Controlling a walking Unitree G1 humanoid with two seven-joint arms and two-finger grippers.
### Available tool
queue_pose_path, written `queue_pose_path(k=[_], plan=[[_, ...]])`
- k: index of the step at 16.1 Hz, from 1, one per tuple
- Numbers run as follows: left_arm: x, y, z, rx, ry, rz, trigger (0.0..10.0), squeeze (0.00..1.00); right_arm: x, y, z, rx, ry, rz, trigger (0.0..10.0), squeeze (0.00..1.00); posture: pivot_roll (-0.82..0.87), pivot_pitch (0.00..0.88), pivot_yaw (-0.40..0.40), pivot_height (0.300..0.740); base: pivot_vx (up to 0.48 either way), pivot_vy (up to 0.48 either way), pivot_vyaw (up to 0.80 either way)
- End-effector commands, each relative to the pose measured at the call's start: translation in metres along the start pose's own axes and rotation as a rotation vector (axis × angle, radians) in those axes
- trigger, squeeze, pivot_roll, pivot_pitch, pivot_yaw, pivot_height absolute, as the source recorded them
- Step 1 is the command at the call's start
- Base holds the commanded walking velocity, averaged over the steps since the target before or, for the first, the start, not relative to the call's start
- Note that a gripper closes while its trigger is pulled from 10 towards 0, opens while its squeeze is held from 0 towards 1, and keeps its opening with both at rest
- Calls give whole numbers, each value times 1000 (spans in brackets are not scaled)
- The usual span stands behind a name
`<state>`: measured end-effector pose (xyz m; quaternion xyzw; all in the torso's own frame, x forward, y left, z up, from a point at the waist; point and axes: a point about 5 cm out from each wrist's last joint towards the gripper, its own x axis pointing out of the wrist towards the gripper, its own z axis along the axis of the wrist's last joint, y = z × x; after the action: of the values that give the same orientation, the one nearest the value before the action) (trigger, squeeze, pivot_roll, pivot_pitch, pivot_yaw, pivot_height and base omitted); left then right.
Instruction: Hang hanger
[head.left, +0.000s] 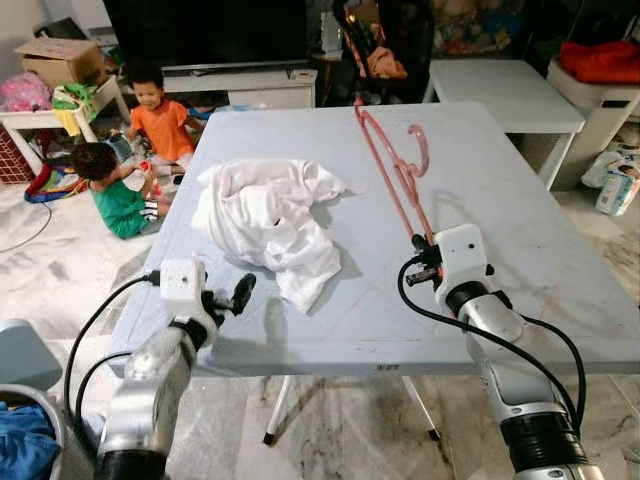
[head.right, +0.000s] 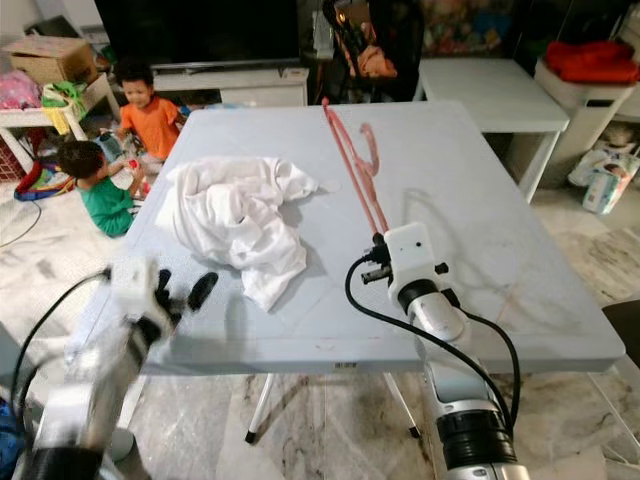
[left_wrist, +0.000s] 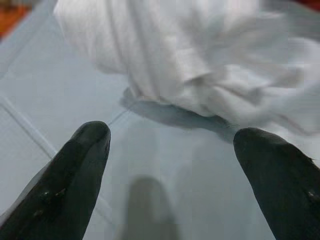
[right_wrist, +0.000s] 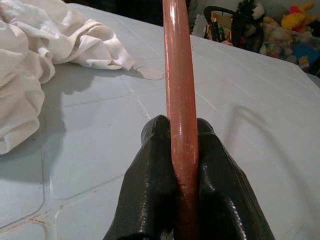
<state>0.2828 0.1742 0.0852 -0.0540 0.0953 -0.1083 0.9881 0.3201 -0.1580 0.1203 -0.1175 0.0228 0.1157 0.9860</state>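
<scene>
Presently we find the right gripper (right_wrist: 182, 150) clamped on the hanger (head.left: 392, 160), held above the table (head.left: 520, 250); the left gripper (left_wrist: 172, 145), fingers apart, nears the shirt (head.left: 265, 225). We advise, though the right eye view blurs, lifting a shirt edge before threading the hanger.

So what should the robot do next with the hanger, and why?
Probably move the left gripper forward to grab the shirt. The right gripper already pinches the pink hanger, lifted over the table, while the left one is open just short of the crumpled shirt.
</scene>
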Motion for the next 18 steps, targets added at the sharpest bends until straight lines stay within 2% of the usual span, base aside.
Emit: queue_pose_path(k=[1, 2, 3, 5, 6, 7, 8, 10, 13, 16, 18], plan=[[-6, -6, 13, 92, -88, -12, 10000, 1000, 0, 8, -12, 34, 58, 37, 10000, 0, -55, 0, 24, 736, 0, 0, 0], [-16, -9, 12, 98, -129, 8, 10000, 1000, 0, 8, -12, 34, 54, 38, 10000, 0, -58, 0, 22, 736, 0, 0, 0], [-20, -10, 14, 119, -145, 27, 10000, 1000, 0, 7, -11, 36, 52, 37, 10000, 0, -59, 0, 21, 736, 0, 0, 0], [-31, -22, 18, 129, -164, 4, 10000, 1000, -3, 5, -11, 27, 47, 39, 10000, 0, -67, 0, 22, 736, 0, 0, 0], [-32, -26, 19, 142, -178, 14, 10000, 835, -4, 5, -12, 24, 49, 34, 10000, 0, -70, 0, 23, 736, 0, 0, 0], [-32, -29, 19, 162, -186, 21, 10000, 0, -5, 7, -12, 29, 46, 35, 10000, 0, -73, 0, 25, 736, 0, 0, 0], [-33, -33, 18, 187, -191, 24, 10000, 0, -6, 7, -9, 9, 20, 20, 10000, 0, -73, 0, 30, 736, 0, 0, 0], [-34, -34, 17, 186, -186, 31, 10000, 0, -7, 6, -8, -4, 10, 0, 10000, 0, -76, 0, 32, 736, 0, 0, 0], [-31, -36, 16, 205, -171, 61, 10000, 0, -4, -1, -1, -8, -24, -47, 10000, 0, -80, 0, 30, 736, 0, 0, 0], [-30, -36, 17, 208, -177, 69, 10000, 0, -4, -1, 0, 42, -25, -15, 10000, 0, -82, 0, 27, 736, 0, 0, 0], [-30, -36, 17, 209, -176, 69, 10000, 0, -5, 1, 14, 73, -63, 24, 10000, 0, -81, 0, 29, 736, 0, 0, 0]])
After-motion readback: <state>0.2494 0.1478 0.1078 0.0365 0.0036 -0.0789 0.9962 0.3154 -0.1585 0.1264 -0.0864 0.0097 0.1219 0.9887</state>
